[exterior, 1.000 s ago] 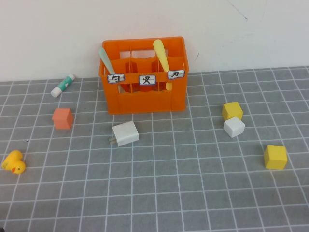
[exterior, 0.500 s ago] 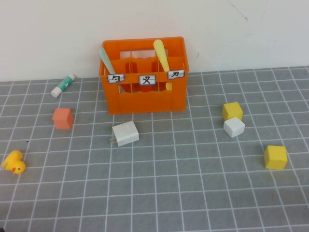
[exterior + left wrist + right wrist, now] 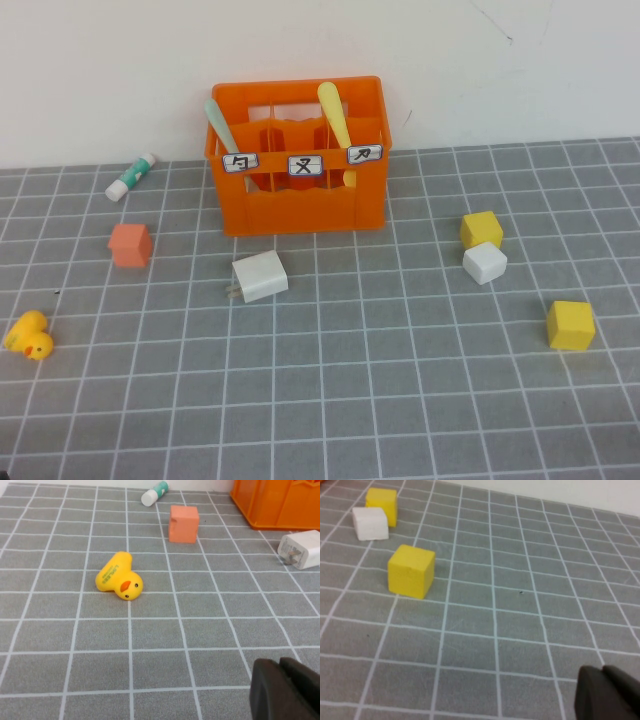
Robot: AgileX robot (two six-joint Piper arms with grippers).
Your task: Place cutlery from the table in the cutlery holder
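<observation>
No change since the earlier frames: nothing on the worktop (image 3: 400,400) has shifted.

Left to right: left gripper (image 3: 285,690) low over bare grid near the duck (image 3: 119,577), fingers pressed together, far from the cutlery holder (image 3: 300,205). Mint spoon (image 3: 219,125) stands tilted in the holder's left compartment, yellow knife (image 3: 335,115) tilted in the right one. Right gripper (image 3: 610,695) hangs past the yellow cube (image 3: 411,571), fingers closed on nothing, well apart from the holder.

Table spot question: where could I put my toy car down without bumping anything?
The near half of the table is bare, between the duck and the lone yellow block. It is crowded near the orange crate and plug.
</observation>
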